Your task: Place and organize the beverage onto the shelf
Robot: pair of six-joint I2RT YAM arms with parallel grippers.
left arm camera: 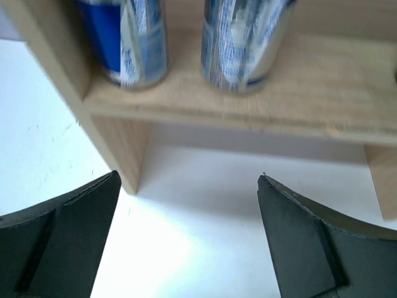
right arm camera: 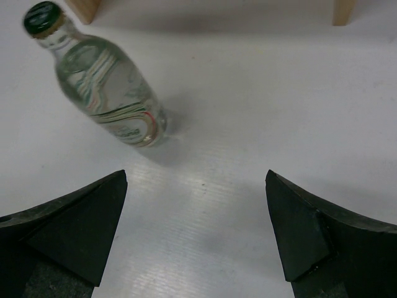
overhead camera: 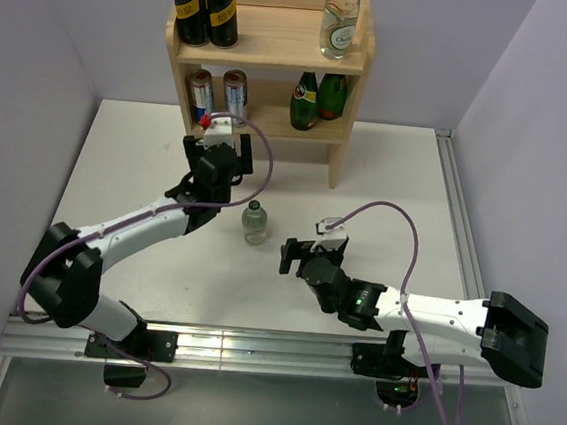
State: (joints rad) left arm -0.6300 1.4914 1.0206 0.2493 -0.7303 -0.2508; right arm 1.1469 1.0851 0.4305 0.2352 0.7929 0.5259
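With the left jaws open and empty at the shelf (overhead camera: 281,26), top centre, the step in hand was likely fetching the bottle (overhead camera: 254,222) standing mid-frame on the desk (overhead camera: 138,158), which required the open, empty right jaws to shift toward frame left and straddle it.

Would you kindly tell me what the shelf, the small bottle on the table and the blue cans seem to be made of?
The pale two-tier shelf looks like bare, matt wood: grain shows on its boards. The small clear green-capped bottle seems glass, perhaps plastic: transparent, glossy. The blue-and-silver cans look like thin metal: shiny printed walls, bright bottom rims.
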